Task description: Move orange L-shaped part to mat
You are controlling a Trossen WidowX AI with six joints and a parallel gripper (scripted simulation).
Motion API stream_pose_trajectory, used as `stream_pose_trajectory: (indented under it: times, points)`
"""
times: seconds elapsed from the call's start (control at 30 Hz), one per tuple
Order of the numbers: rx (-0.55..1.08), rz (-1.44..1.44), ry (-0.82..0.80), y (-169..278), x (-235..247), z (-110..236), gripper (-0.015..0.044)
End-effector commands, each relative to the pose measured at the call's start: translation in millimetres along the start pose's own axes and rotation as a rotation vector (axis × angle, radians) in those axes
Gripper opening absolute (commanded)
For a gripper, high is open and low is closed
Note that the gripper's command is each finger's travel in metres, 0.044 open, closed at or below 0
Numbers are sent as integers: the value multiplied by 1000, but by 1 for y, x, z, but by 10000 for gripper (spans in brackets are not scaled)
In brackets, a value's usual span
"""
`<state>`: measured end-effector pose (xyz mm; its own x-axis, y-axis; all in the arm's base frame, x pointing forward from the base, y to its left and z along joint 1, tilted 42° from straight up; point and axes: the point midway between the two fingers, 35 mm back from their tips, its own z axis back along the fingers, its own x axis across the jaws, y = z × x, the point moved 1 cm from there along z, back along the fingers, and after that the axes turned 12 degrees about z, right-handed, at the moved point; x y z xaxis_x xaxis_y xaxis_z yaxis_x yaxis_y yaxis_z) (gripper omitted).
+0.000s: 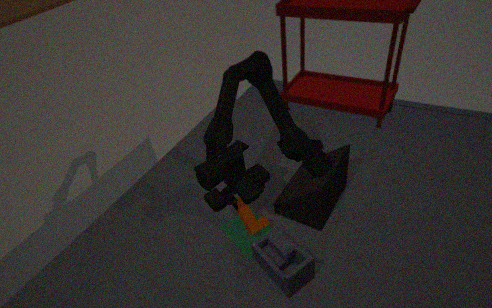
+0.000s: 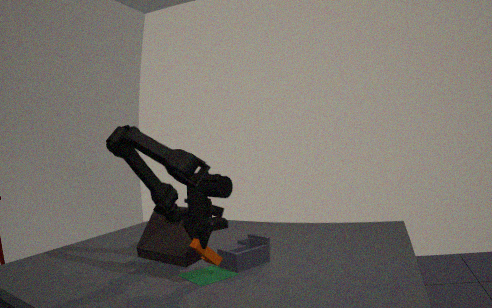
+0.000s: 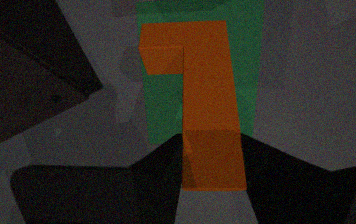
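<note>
Orange part (image 1: 250,216), green mat (image 1: 239,236), grey tray (image 1: 285,267), red cart (image 1: 345,8).
</note>
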<state>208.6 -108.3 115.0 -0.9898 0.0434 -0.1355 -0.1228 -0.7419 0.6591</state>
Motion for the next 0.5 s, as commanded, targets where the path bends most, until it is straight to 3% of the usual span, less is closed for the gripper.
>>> stream_pose_trajectory:
  times: [0.0, 0.47]
  points:
    - [-4, 6, 0, -1, 0, -7, 0]
    - [-2, 6, 0, -1, 1, -27, 0]
